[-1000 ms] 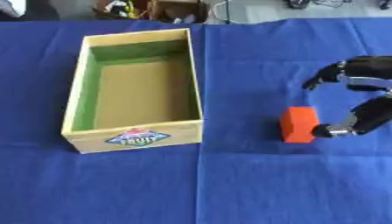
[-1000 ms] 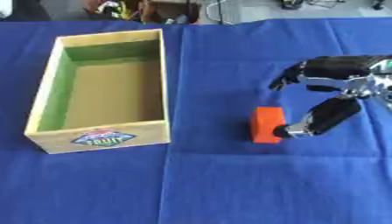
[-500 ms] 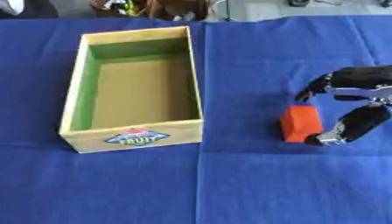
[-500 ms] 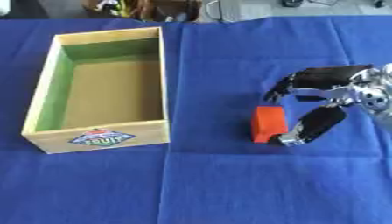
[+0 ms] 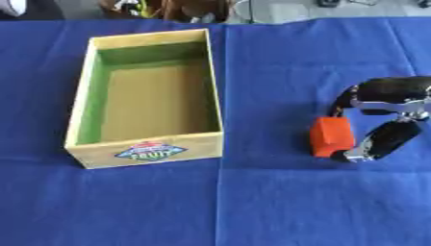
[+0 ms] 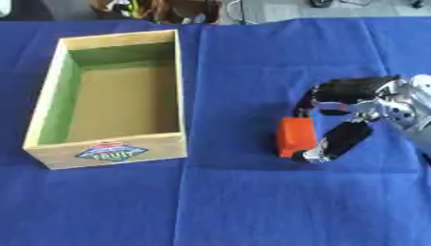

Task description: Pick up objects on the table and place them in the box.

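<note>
The right hand (image 6: 358, 117) had curled fingers and thumb around the orange block (image 6: 296, 137) on the blue cloth right of the empty box (image 6: 180, 91), apparently mid-grasp; lifting leftward remained.

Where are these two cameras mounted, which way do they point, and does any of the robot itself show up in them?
Left eye view: in the robot's head, looking down at the blue table, the empty box and the orange block; only the right hand shows, closing around the block.
Right eye view: same head, set slightly to the side, so everything sits further left in the picture; more of the right arm shows.
Shared: both show the same box, block and hand at the same moment.
</note>
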You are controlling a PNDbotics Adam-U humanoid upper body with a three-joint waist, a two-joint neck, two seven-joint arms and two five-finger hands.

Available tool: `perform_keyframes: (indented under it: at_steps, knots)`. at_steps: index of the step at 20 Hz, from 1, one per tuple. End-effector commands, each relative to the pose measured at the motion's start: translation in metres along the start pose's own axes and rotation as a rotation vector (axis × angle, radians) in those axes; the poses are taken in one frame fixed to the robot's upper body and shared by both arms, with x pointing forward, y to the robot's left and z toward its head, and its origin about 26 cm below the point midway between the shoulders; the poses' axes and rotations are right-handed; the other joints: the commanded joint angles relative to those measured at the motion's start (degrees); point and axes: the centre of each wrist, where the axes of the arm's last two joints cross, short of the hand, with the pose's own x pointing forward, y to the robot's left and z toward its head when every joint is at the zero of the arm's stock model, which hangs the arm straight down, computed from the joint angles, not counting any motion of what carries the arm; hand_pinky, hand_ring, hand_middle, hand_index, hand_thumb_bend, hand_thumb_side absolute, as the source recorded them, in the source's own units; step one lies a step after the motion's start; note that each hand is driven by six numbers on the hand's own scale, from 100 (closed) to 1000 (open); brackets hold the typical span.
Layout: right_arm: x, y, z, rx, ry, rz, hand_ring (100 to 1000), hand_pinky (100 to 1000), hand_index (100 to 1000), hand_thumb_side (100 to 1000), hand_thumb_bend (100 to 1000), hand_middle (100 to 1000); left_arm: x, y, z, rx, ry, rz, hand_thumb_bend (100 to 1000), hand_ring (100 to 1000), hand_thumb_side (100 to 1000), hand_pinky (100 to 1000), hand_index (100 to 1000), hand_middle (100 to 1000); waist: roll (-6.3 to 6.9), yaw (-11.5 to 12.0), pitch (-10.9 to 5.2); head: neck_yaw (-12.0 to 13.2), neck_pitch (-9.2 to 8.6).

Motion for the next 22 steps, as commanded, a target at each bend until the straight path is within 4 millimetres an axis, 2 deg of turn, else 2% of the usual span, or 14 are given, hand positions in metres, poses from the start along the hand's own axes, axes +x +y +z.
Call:
perform_keyframes:
  at_steps: [1,10,11,14,15,17,20,22]
  knots:
    - [-0.0046,-0.0045,0.0029,-0.008,0.035,0.032,816,837,796,700,431,632,0.0067,-0.0014,-0.0031,-0.010,-0.028,0.011,100,700,985,639,790,726,-0.04,0.08,-0.99,-0.20,-0.49]
    - [-0.0054,0.0000,-0.0031,-0.016,0.031,0.010,778,800,752,663,360,598,0.0068,-0.0020,-0.0030,-0.012,-0.028,0.012,100,701,986,638,790,727,0.03,0.09,-0.84,-0.33,-0.52]
    - [-0.0053,0.0004,-0.0035,-0.019,0.031,0.006,756,780,728,629,301,569,0.0067,-0.0020,-0.0029,-0.012,-0.027,0.012,100,701,986,638,791,727,0.04,0.08,-0.81,-0.34,-0.54]
    - [-0.0057,0.0016,-0.0045,-0.039,0.038,-0.013,745,771,711,615,264,549,0.0066,-0.0019,-0.0027,-0.012,-0.026,0.011,100,701,986,638,790,727,0.08,0.07,-0.74,-0.32,-0.51]
    - [-0.0057,0.0012,-0.0043,-0.050,0.042,-0.016,721,759,678,612,203,517,0.0066,-0.0018,-0.0027,-0.012,-0.025,0.011,100,702,985,638,790,727,0.08,0.05,-0.73,-0.31,-0.49]
    - [-0.0057,0.0005,-0.0038,-0.076,0.048,-0.028,707,747,657,604,160,500,0.0065,-0.0019,-0.0025,-0.014,-0.025,0.010,100,702,986,638,791,727,0.06,0.00,-0.70,-0.26,-0.45]
    - [-0.0052,-0.0006,-0.0023,-0.107,0.057,-0.036,672,724,615,556,155,471,0.0065,-0.0021,-0.0024,-0.015,-0.024,0.010,100,702,986,638,790,728,0.01,-0.07,-0.66,-0.22,-0.48]
    - [-0.0054,-0.0022,-0.0010,-0.130,0.068,-0.041,621,688,555,464,156,428,0.0065,-0.0022,-0.0024,-0.015,-0.024,0.011,100,703,985,638,790,728,-0.02,-0.13,-0.66,-0.24,-0.48]
